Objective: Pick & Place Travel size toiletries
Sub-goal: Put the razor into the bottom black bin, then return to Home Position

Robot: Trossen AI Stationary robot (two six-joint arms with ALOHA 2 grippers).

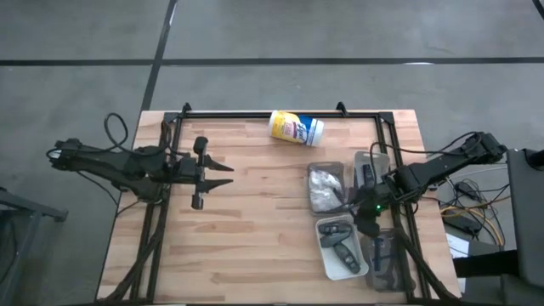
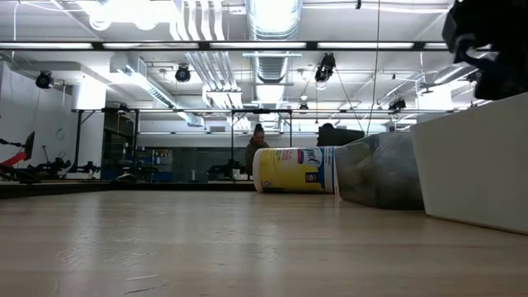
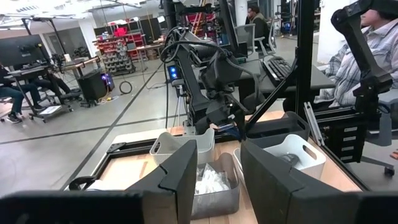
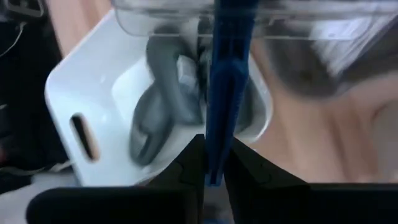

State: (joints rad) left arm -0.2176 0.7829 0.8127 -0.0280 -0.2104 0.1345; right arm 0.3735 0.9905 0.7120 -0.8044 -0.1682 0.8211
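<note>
Toiletry stick: slim blue stick [image 4: 222, 87], pinched upright at the frame's centre, hanging over the white tray [image 4: 93, 93].
Right gripper [image 4: 212, 163]: jaws nearly shut on that stick.
Our advice: we should lower it straight and release only inside the intended tray.
Left gripper [image 1: 223, 175]: centre-left, jaws partly open, empty.

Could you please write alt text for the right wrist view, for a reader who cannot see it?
The right gripper is shut on a slim blue stick, holding it above a white tray that contains dark grey tubes. A piece of clear plastic is close to the camera, across the stick's far end.
</note>
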